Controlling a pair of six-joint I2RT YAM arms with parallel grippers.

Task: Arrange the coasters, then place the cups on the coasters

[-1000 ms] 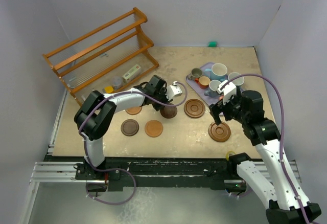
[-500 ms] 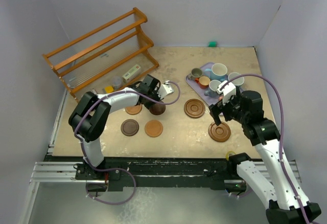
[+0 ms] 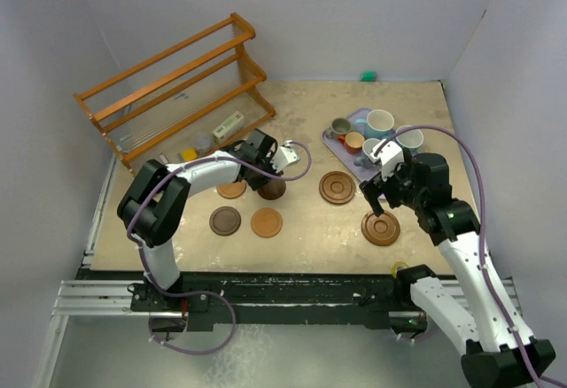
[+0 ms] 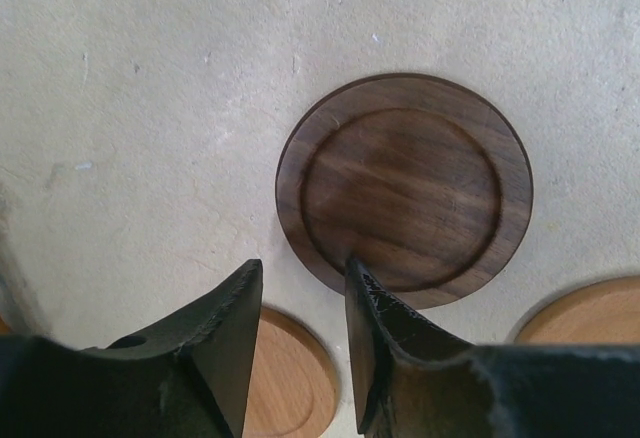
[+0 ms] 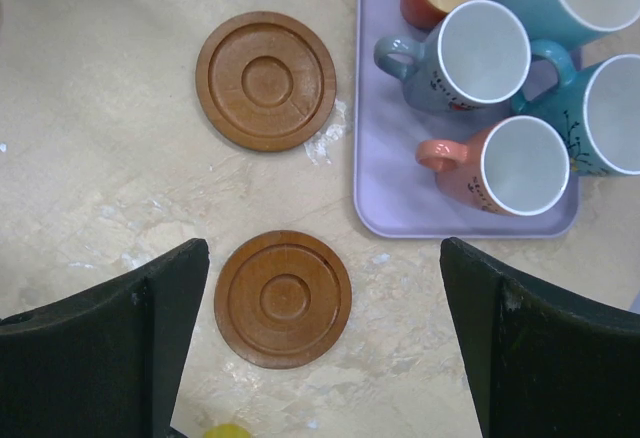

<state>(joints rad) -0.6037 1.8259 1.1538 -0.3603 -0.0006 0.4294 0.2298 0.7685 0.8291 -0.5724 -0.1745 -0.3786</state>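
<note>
Six coasters (image 3: 337, 187), six cups (image 3: 379, 124)

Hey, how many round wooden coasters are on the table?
6: two tan coasters and two dark brown coasters left of centre; two reddish-brown grooved coasters by the lavender rectangular tray. None seems hidden.

Pale lavender walls (image 3: 354, 16), speckled beige tabletop (image 3: 310, 233), orange wooden rack (image 3: 173, 87) back left
</note>
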